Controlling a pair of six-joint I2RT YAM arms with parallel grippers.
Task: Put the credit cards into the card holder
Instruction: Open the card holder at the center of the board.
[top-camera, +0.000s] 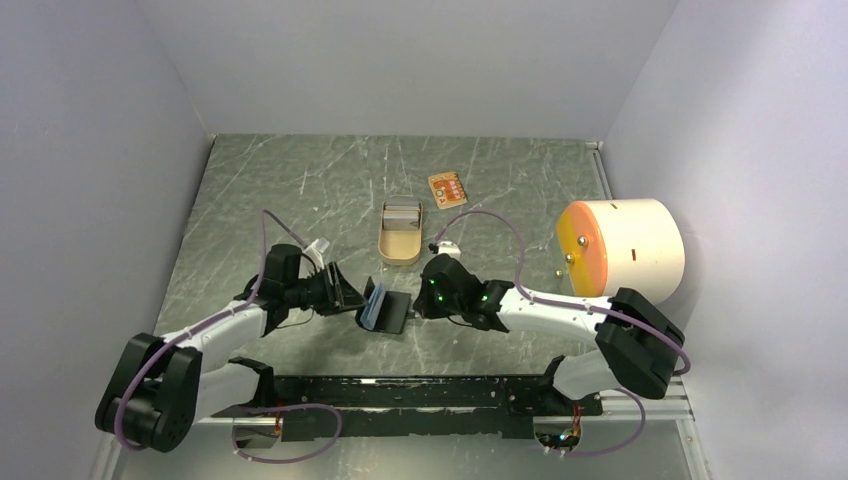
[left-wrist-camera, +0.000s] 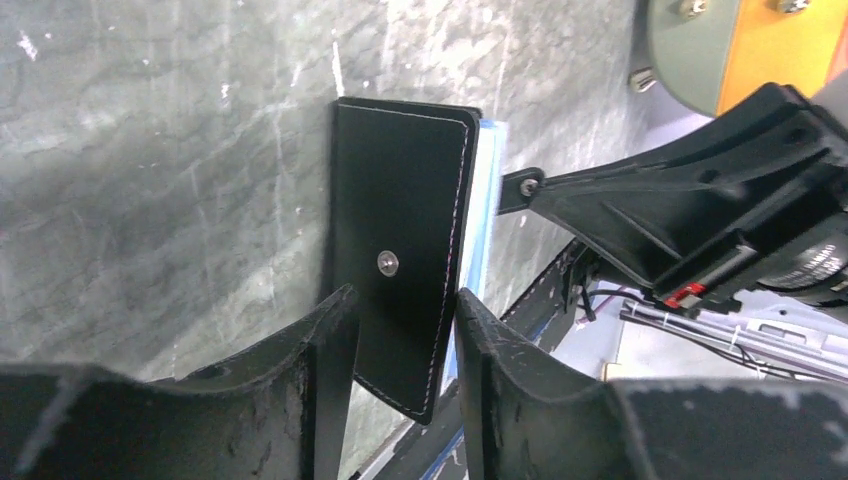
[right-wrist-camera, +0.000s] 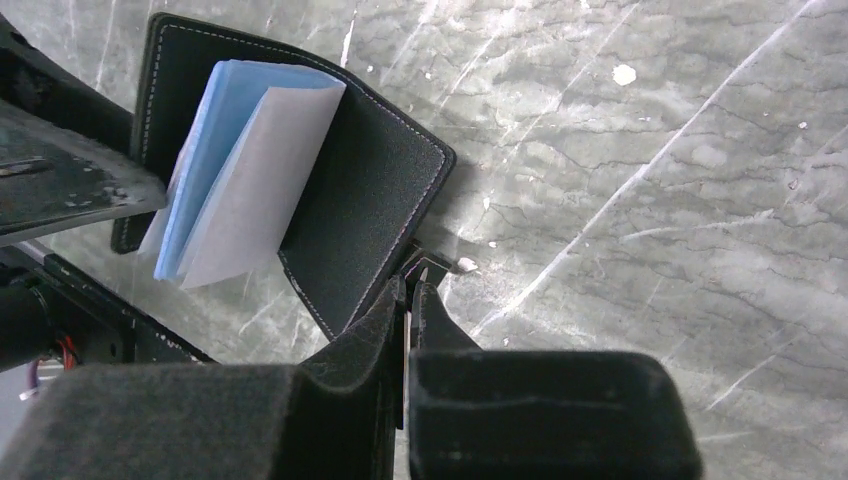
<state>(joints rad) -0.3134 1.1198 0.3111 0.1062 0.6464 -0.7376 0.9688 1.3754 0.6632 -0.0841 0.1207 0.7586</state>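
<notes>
The small black leather-like folding card holder (top-camera: 388, 312) is standing open on its edge between the two arms, near the front of the grey marbled desk (top-camera: 300, 180). The hold looks meant to keep its pockets facing up and reachable. The right hand (right-wrist-camera: 408, 285) is clenching tight on the small closure tab of one black flap, its fingers pressed together with the stitched edge running beside them. That is anchoring this side so the holder is not folding shut. The left hand (left-wrist-camera: 400, 300) is straddling the other flap, the one carrying the metal snap stud, with a fingertip sitting at each side of it. Whether it is actually squeezing the flap or only bracketing it, I cannot tell. Between the flaps the blue lining (right-wrist-camera: 215, 130) is fanning out with a paler leaf in front, so the slots appear spread for loading. The tan-orange credit card (top-camera: 447, 188) is lying flat at the far side of the desk, well apart from the holder, just beyond the tan-gold oblong metal tin (top-camera: 400, 235). I am not managing to pick out the pale card with any certainty. No card is showing in the holder, and with both hands occupied at it, one will probably need freeing to fetch a card.
</notes>
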